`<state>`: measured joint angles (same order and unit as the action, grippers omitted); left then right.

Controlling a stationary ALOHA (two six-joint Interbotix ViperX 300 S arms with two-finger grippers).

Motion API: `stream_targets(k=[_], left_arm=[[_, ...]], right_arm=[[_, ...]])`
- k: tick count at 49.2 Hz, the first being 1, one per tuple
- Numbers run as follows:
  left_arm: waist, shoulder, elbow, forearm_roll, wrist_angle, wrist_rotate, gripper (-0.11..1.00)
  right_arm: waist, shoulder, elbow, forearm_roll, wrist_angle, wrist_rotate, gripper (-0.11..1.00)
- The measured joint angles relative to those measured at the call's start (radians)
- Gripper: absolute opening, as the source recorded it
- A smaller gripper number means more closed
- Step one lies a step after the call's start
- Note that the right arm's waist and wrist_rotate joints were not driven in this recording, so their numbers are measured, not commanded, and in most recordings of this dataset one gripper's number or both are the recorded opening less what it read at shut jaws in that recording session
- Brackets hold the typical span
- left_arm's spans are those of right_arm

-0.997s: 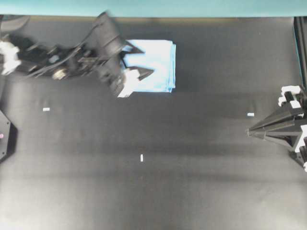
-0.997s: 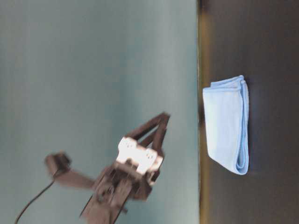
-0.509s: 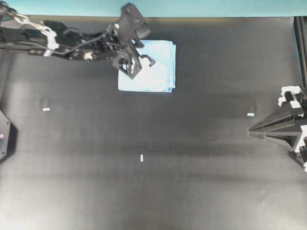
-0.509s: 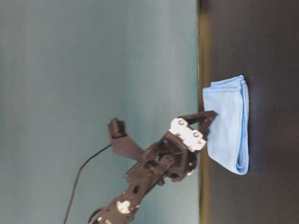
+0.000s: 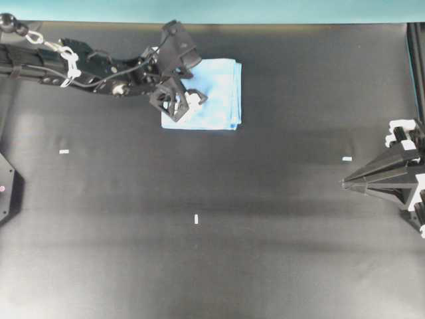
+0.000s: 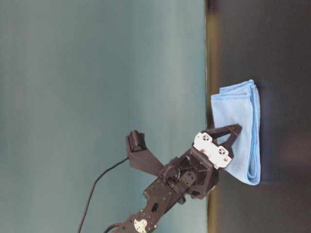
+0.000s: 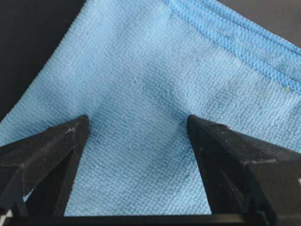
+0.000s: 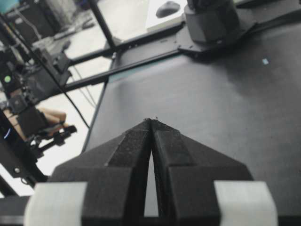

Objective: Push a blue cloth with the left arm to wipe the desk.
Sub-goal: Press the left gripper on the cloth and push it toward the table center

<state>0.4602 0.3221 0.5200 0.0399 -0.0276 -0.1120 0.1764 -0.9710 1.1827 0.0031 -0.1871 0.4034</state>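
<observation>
The blue cloth point(image 5: 216, 93) lies folded flat on the black desk point(image 5: 199, 266) near its far edge, left of the middle. My left gripper point(image 5: 186, 100) is open and comes down over the cloth's left part. In the left wrist view its two fingertips point(image 7: 77, 129) rest apart on the cloth point(image 7: 155, 70), with fabric spanning the gap between them. The table-level view shows the gripper point(image 6: 235, 131) touching the cloth point(image 6: 240, 111). My right gripper point(image 5: 345, 183) is shut and empty at the right edge of the desk, far from the cloth; it also shows in the right wrist view point(image 8: 151, 121).
Small white tape marks sit on the desk at the left point(image 5: 64, 151), centre point(image 5: 196, 219) and right point(image 5: 346, 159). The desk's far edge runs just behind the cloth, against a teal wall point(image 5: 265, 10). A black arm base point(image 5: 5, 186) sits at the left edge.
My left gripper has come down onto the cloth with its jaws open. The cloth has shifted very slightly. The right arm has not moved.
</observation>
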Motion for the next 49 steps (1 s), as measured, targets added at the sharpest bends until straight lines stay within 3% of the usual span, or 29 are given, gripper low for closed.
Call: stream_targets(k=[20,49], left_arm=[[-0.066,-0.063,0.098,0.002,0.000,0.002,0.83],[-0.265,-0.204,0.321,0.002,-0.006,0.002,0.83]], right_arm=[[0.002,0.000,0.000,-0.002,0.000,0.002,0.00],[0.002,0.000,0.000,0.000,0.000,0.002,0.00]])
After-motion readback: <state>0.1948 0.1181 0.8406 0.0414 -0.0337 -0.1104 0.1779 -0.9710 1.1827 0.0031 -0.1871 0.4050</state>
